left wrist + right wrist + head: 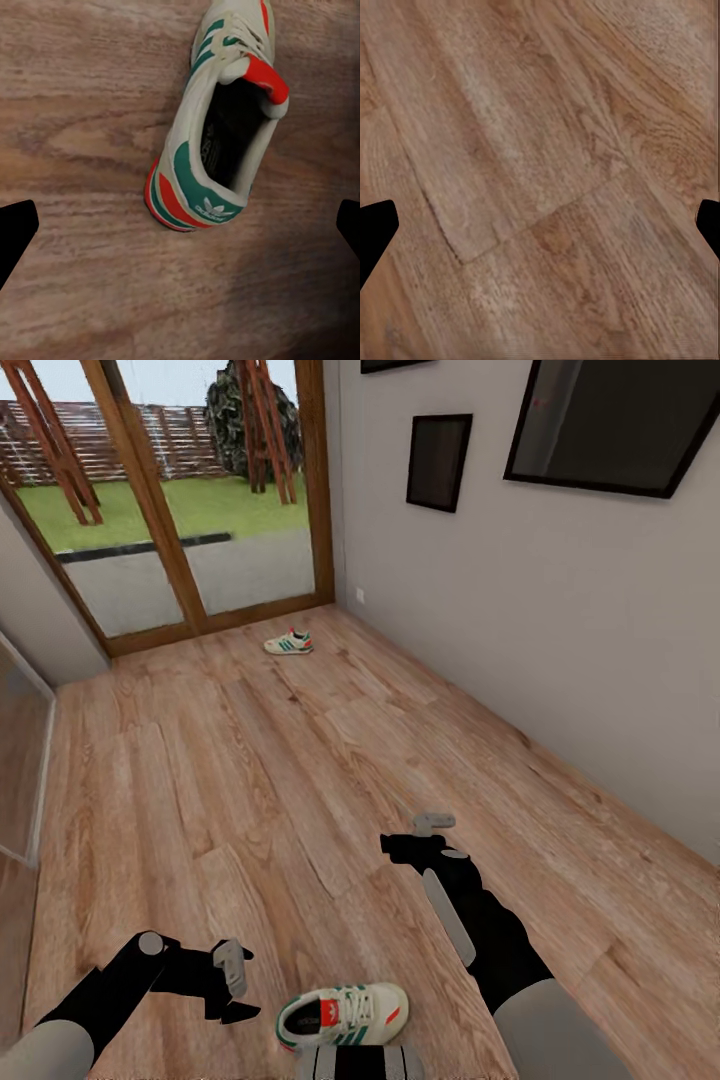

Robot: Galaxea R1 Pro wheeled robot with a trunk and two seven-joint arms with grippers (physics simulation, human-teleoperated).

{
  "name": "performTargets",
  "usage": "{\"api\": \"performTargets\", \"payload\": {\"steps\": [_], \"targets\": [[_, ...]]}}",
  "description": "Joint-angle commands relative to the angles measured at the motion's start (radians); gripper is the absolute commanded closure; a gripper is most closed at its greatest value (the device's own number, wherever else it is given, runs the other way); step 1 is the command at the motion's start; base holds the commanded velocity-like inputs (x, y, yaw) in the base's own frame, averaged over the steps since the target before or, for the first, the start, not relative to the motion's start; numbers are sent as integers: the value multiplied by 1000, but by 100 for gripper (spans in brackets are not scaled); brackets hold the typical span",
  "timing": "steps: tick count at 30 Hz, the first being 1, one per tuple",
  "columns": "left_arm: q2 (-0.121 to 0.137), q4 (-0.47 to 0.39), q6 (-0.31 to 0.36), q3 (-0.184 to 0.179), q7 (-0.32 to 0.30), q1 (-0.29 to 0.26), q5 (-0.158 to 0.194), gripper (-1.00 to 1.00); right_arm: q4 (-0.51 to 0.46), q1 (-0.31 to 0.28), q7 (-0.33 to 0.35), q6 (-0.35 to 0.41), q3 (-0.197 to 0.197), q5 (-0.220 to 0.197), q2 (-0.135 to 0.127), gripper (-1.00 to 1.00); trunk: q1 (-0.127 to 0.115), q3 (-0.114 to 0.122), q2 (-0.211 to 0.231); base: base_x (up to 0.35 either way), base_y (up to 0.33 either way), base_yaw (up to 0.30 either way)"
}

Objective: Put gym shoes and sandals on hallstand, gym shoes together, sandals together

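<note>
One gym shoe (342, 1015), white with green stripes and a red-orange tongue, lies on the corridor floor (300, 790) just in front of my base. My left gripper (235, 990) hovers open a short way to its left. In the left wrist view the gym shoe (217, 120) lies beyond the open gripper (184, 229), its heel nearest the dark fingertips (15, 232). The second gym shoe (289, 644) rests far ahead near the glass door. My right gripper (420, 835) is open above bare floor (540, 150). The sandals and the hallstand are out of view.
A wood-framed glass door (190, 510) closes the far end of the corridor. A grey wall (560, 660) with dark picture frames (438, 460) runs along the right. A glass panel (20, 760) lines the left side.
</note>
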Motion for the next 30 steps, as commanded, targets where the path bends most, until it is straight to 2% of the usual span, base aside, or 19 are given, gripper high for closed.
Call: {"api": "performTargets", "payload": {"steps": [1, 6, 18, 24, 30], "targets": [[-5, -2, -7, -2, 9, -5, -5, -100, -1, -1, -10, 3, 2, -10, 0, -100, 0, -6, -1, 0, 0, -126], [-16, -1, -7, -2, 23, -38, -5, -100, -1, 0, -10, 3, 2, -10, 0, -100, 2, -34, -2, 0, 0, -126], [-14, 5, -7, -2, 26, -48, -5, -100, -1, -1, -10, 3, 2, -10, 0, -100, 8, -94, -5, 0, 0, -101], [-14, 6, -7, -2, 26, -48, -5, -100, -1, -1, -10, 3, 2, -10, 0, -100, 8, -100, -5, 0, 0, -14], [-14, 6, -7, -2, 26, -48, -5, -100, -4, -1, -10, 4, 1, -10, 0, -100, 11, -129, -6, 0, 0, -1]]}}
